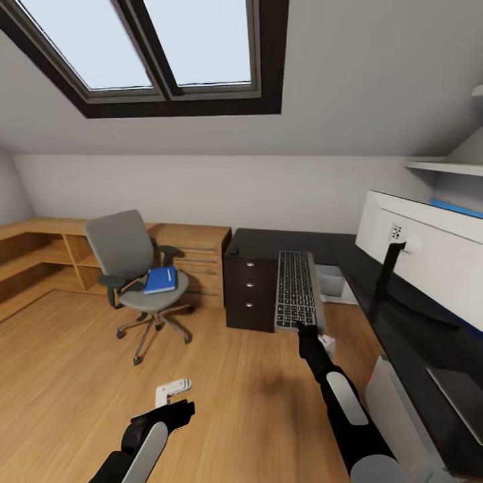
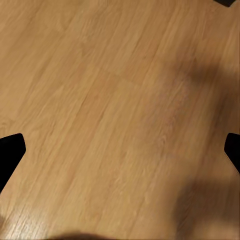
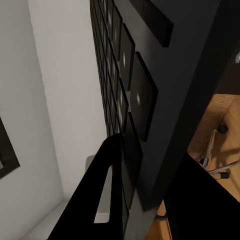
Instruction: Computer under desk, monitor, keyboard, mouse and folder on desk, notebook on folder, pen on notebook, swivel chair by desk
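Note:
My right gripper [image 1: 306, 329] is shut on the near edge of the keyboard [image 1: 295, 287], holding it up in the air in front of the desk [image 1: 268, 240]. In the right wrist view the fingers [image 3: 109, 186] clamp the keyboard [image 3: 127, 90] edge. The monitor [image 1: 429, 245] stands on the desk's right wing, white back facing me. The mouse [image 1: 234, 251] lies on the desk above the drawers. A blue folder [image 1: 161, 280] rests on the swivel chair [image 1: 131, 258], left of the desk. A flat dark-grey notebook [image 1: 461, 396] lies on the desk at right. My left gripper [image 1: 176, 397] hangs open over the floor [image 2: 120, 100].
A light wooden dresser [image 1: 198, 258] and low shelving [image 1: 40, 255] line the back wall behind the chair. A pale grey box [image 1: 331, 280] sits under the desk. A wall shelf [image 1: 443, 166] hangs above the monitor. Wood floor spreads between me and the chair.

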Available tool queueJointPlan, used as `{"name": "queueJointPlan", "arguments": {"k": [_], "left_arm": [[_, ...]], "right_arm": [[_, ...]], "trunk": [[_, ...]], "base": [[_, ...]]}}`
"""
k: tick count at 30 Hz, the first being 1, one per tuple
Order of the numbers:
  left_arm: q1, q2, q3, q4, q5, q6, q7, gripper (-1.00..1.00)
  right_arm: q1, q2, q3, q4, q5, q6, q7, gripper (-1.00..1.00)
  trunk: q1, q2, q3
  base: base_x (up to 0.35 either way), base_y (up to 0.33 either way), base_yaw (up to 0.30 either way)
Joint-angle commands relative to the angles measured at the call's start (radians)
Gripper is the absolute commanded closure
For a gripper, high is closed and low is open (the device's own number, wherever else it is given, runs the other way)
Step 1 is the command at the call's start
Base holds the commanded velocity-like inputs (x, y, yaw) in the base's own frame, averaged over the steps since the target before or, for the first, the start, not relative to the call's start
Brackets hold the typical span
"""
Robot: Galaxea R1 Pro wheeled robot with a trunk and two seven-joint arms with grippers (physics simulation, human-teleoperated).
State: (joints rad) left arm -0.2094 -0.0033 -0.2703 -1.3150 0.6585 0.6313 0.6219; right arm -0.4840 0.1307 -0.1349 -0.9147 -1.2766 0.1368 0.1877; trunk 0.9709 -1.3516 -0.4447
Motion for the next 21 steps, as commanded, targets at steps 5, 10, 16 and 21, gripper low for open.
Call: {"name": "queueJointPlan", "arguments": {"k": [5,10,16,21], "left_arm": [[-0.001,0.0,-0.001,-0.001,0.01,0.001,0.01,-1.0],[-0.001,0.0,-0.001,-0.001,0.01,0.001,0.01,-1.0],[-0.001,0.0,-0.001,-0.001,0.01,0.001,0.01,-1.0],[-0.001,0.0,-0.004,-0.001,0.01,0.001,0.01,-1.0]], "right_arm": [[-0.001,0.001,-0.005,0.001,-0.013,0.009,0.007,1.0],[0.0,0.001,-0.005,0.003,-0.013,0.014,0.006,1.0],[0.001,0.002,-0.004,0.005,-0.015,0.016,0.006,1.0],[0.002,0.003,-0.003,0.035,-0.016,0.016,0.006,1.0]], "trunk": [[-0.019,0.035,0.015],[-0.038,0.07,0.03],[-0.061,0.112,0.049],[-0.08,0.147,0.065]], "base": [[0.324,0.0,0.0],[0.324,0.0,0.0],[0.324,0.0,0.0],[0.324,0.0,0.0]]}}
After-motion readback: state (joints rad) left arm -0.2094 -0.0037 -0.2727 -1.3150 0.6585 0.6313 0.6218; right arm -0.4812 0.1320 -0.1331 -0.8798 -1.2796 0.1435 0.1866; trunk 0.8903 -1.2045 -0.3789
